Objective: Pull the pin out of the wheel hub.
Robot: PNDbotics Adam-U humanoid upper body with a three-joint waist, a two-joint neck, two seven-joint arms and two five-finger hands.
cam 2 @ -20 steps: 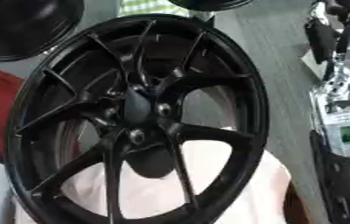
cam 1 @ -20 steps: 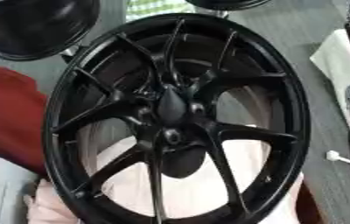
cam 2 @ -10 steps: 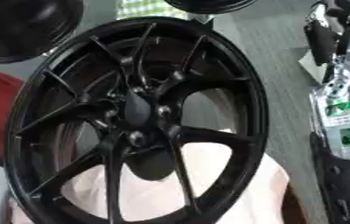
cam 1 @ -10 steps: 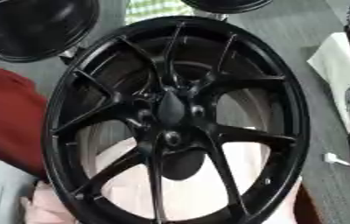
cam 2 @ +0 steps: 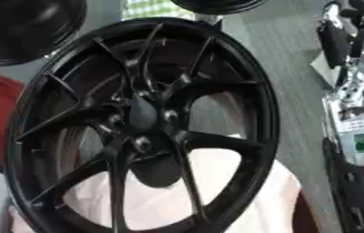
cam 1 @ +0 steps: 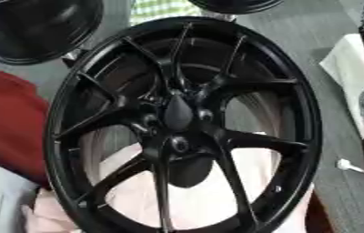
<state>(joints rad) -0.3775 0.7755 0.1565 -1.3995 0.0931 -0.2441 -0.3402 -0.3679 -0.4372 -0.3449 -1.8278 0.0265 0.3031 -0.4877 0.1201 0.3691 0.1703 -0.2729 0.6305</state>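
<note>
The right arm [cam 2: 352,104] rises along the right edge, its robot hand at the top.

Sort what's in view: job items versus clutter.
Job:
black wheel
its hub, with no pin I can clearly make out

Lying about:
second black rim at upper left
red cloth
pale cloth under the wheel
small white piece at right

Workshop: black wheel rims [cam 1: 181,123] on grey floor [cam 1: 296,32]
</note>
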